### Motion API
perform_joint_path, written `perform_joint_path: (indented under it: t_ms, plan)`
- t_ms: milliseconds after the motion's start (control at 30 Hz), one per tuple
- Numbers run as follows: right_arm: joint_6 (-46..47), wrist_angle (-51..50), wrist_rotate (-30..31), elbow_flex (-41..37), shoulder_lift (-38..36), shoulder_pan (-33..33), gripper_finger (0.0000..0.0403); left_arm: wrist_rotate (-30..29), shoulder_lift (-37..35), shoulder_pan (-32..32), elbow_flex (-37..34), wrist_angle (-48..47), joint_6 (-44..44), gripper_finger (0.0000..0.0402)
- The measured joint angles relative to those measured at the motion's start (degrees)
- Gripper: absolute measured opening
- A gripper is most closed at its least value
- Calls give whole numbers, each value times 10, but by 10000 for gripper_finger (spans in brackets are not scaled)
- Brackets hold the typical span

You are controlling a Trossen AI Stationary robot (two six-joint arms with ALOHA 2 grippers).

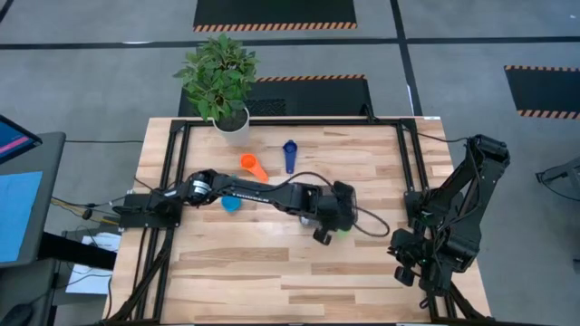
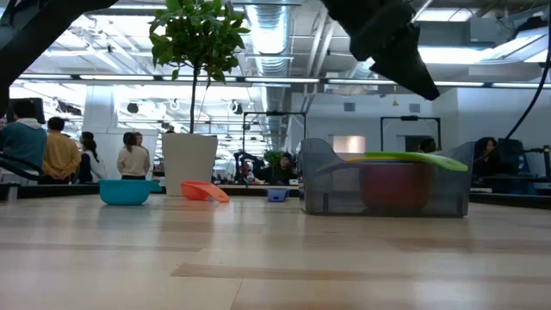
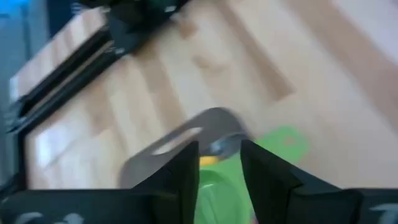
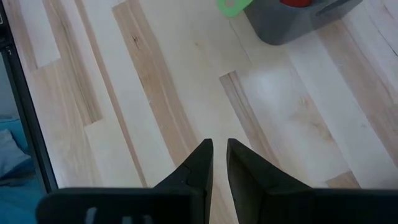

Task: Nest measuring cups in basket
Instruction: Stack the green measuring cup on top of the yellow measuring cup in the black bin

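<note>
The dark grey basket [image 2: 320, 185] stands mid-table with nested cups in it. The green cup [image 2: 411, 158] lies on top, its handle [image 3: 285, 140] reaching out over the basket's rim. A red cup [image 2: 392, 186] and a bit of yellow [image 3: 208, 160] show beneath it. My left gripper [image 3: 219, 167] hovers open just above the basket, also seen in the high view [image 1: 332, 228], touching nothing. The light blue cup [image 1: 232, 205], orange cup [image 1: 254, 166] and dark blue cup [image 1: 289, 156] rest on the table. My right gripper [image 4: 219, 155] is slightly open and empty at the table's right side [image 1: 404, 263].
A white plant pot [image 1: 232, 122] with a leafy plant stands at the far edge, left of centre. Black frame rails [image 1: 408, 172] run along the table's sides. Bare wood lies between the basket and the near edge. People stand in the room behind the table [image 2: 60, 151].
</note>
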Motion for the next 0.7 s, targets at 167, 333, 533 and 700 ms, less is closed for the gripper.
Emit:
perform_joint_path:
  t_ms: [167, 333, 533, 700]
  plan:
    - [0, 0, 0, 0, 0, 0, 69, 22, 1, -5, -34, 53, -6, 43]
    - [-1, 0, 0, 0, 0, 0, 69, 56, 0, -12, -46, 136, -23, 3]
    - [-11, 4, 49, 0, 0, -12, 69, 75, 9, -30, -72, 157, -83, 2]
    - [-165, 81, 36, -6, 34, -47, 69, 24, 5, -69, -45, -27, -101, 0]
